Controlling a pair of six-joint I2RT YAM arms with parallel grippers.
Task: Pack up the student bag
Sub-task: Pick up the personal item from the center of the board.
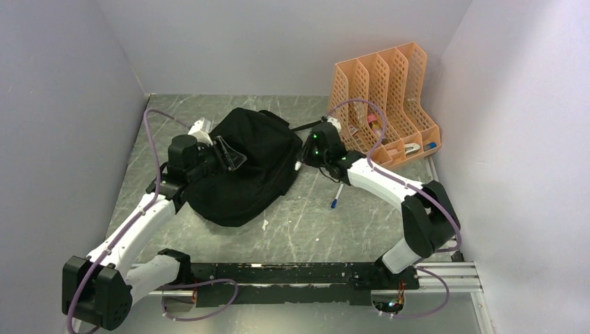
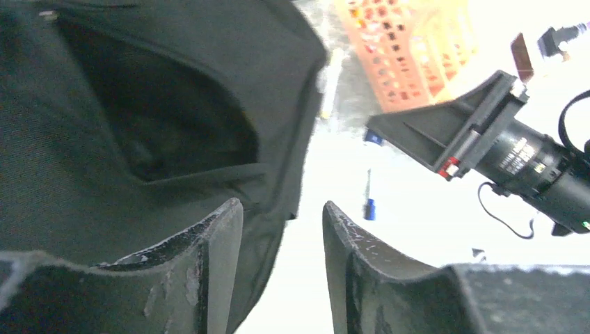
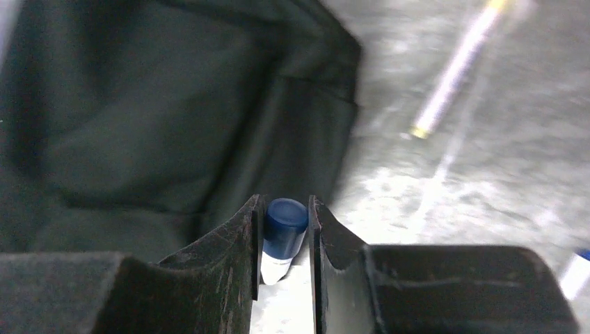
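The black student bag (image 1: 243,170) lies floppy in the middle of the table. In the left wrist view its dark opening (image 2: 174,118) gapes. My left gripper (image 1: 229,154) hovers over the bag's left top. Its jaws (image 2: 282,205) stand open, and the bag's edge lies below the left finger. My right gripper (image 1: 303,158) is at the bag's right edge. It is shut (image 3: 285,202) on a white marker with a blue cap (image 3: 285,224), which points at the bag's fabric (image 3: 139,118).
An orange mesh file organiser (image 1: 386,97) stands at the back right with small items in its slots. A blue-capped pen (image 1: 335,196) lies on the table right of the bag; another pen (image 3: 452,69) shows in the right wrist view. Grey walls enclose the table.
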